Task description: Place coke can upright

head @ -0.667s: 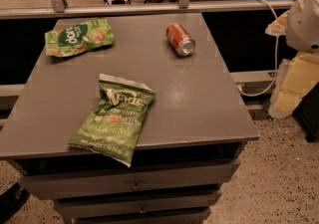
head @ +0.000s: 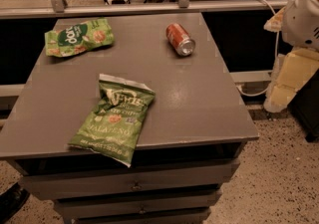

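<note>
At the far left of the grey cabinet top (head: 199, 98), near the back corner, a green snack bag (head: 77, 37) lies flat. Closer to me, a jalapeño chip bag (head: 114, 118) sprawls crumpled at the front, its lower corner hanging just over the front edge above the drawers (head: 134, 185).

Moving right, the coke can (head: 180, 39) lies on its side toward the back right of the top, one silver end turned toward the front. It touches neither bag and has bare surface all round it. It sits exactly where it did a moment ago, so it has not rolled or been nudged.

Further right, past the cabinet's edge, the robot's white arm (head: 305, 11) hangs in the air. The pale gripper (head: 288, 82) below it points down beside the cabinet and is well apart from the can. Since a moment ago the arm has barely shifted, if at all. Whether the gripper is open or closed I cannot tell from here. I see nothing held in it.

So nothing that matters to the job has changed. The can is still down and untouched, and I judge the task to be at its very start. The arm has yet to swing left over the top and come down on the can before it can be stood on end.
</note>
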Robot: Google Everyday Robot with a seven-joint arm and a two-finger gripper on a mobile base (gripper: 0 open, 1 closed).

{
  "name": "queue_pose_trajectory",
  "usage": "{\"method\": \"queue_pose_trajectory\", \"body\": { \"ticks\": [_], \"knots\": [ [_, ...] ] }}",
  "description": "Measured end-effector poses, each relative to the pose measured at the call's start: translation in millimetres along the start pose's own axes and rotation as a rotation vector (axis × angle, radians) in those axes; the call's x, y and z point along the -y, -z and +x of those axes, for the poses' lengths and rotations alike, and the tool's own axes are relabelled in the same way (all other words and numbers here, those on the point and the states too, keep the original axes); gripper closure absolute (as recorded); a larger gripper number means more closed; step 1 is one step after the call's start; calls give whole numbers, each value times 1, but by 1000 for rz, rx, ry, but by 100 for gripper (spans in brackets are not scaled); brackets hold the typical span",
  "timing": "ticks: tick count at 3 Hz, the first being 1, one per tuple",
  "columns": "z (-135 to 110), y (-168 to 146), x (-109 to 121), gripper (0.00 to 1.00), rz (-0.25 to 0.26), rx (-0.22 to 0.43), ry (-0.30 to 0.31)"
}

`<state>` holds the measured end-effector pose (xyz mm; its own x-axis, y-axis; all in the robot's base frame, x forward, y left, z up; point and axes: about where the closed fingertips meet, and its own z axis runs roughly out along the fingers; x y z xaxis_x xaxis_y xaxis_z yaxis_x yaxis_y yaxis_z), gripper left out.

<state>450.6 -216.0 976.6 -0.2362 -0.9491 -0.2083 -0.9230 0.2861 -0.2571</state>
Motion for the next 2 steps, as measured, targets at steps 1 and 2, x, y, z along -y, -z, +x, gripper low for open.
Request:
{"method": "queue_pose_trajectory", "body": {
  "ticks": [1,2],
  "knots": [
    [-23,-49,82,0,88,30,-107],
    [-40,-91,143,0,145,61,-220]
  ]
}}
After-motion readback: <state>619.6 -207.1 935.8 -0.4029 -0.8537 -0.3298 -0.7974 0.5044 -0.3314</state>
